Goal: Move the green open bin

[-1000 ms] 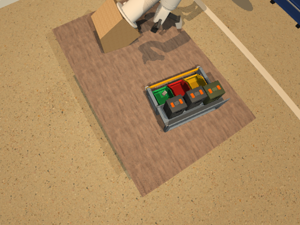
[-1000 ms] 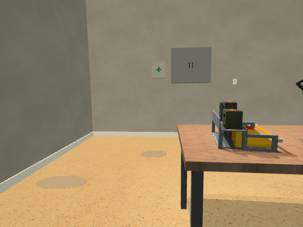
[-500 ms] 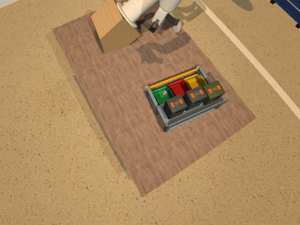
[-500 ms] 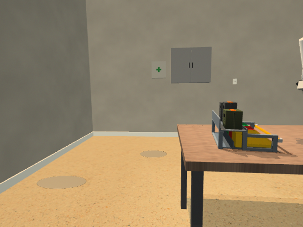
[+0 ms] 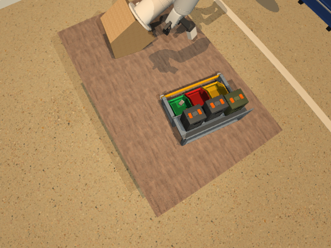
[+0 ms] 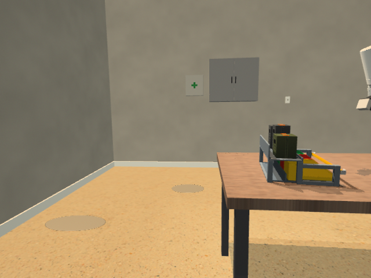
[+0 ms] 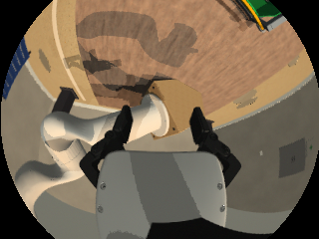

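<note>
On the table (image 5: 138, 112) (image 6: 293, 194), 1 shelf (image 5: 170, 113) (image 6: 299, 172) holds 3 bins in a row, with 3 cases (image 5: 193, 117) (image 6: 284, 146) behind the bins, along the shelf's back
</note>
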